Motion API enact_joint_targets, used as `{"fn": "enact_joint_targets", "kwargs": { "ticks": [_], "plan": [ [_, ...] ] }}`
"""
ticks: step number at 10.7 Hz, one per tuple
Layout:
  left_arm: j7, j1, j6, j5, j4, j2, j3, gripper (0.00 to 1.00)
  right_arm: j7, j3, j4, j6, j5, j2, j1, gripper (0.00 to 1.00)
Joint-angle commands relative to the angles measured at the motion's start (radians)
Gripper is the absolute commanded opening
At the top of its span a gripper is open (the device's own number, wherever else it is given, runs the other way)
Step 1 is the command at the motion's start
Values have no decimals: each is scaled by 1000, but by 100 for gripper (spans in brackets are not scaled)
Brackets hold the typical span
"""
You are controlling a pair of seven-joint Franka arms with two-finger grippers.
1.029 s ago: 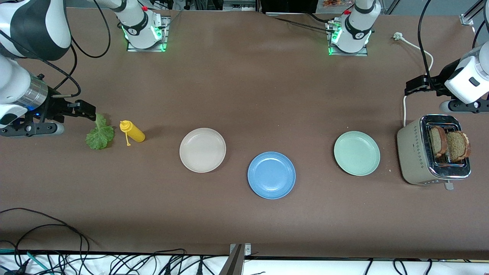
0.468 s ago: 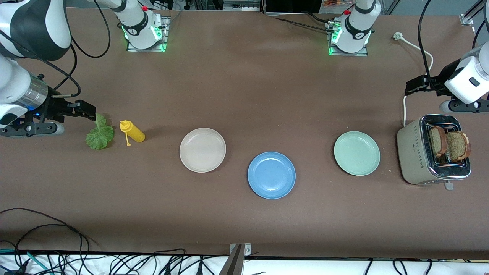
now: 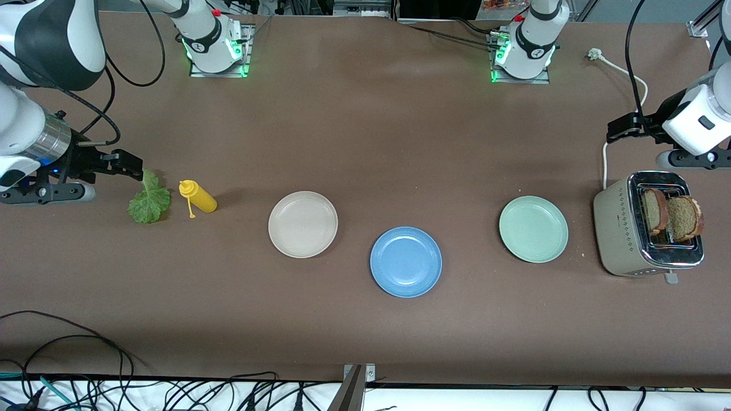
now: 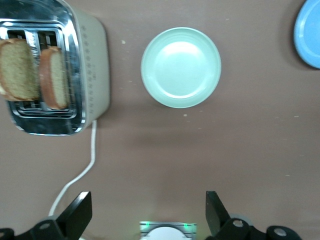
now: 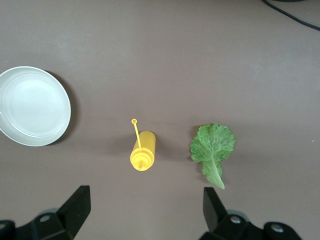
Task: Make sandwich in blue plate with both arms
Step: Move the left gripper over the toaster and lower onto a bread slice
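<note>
Front view has the blue plate [image 3: 406, 262] sitting bare mid-table, so that's my landmark. Toward my left arm's end from it, two bread slices [image 3: 671, 216] stand in the toaster [image 3: 622, 231], with my left gripper [image 4: 146, 215] hanging wide open above the table near it, holding nothing. Toward my right arm's end lies the lettuce leaf [image 5: 212, 147]; my right gripper [image 5: 144, 212] hovers spread wide, empty.

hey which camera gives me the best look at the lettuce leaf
The right wrist view: the lettuce leaf lies flat and whole on the bare table beside the yellow squeeze bottle, ruffled edge and stem plain. The front view shows it smaller, at the right arm's end of the table. The left wrist view does not show it.
</note>
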Motion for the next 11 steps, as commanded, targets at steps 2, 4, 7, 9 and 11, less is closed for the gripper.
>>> {"fn": "enact_joint_targets", "kwargs": {
  "ticks": [2, 4, 7, 9, 11],
  "plan": [
    [-15, -12, -7, 86, 4, 3, -38, 100, 8, -4, 7, -7, -11, 4, 2, 100],
    [-12, -12, -7, 83, 6, 5, -36, 100, 8, -4, 7, -5, -11, 4, 2, 100],
    [-16, -18, -7, 99, 9, 5, -41, 100, 8, -4, 7, -5, -11, 4, 2, 100],
    [-18, -13, -5, 99, 9, 5, -38, 100, 9, -4, 7, -5, -11, 4, 2, 100],
    [-17, -13, -5, 99, 9, 5, -38, 100, 8, -4, 7, -5, -11, 4, 2, 100]
  ]
}}
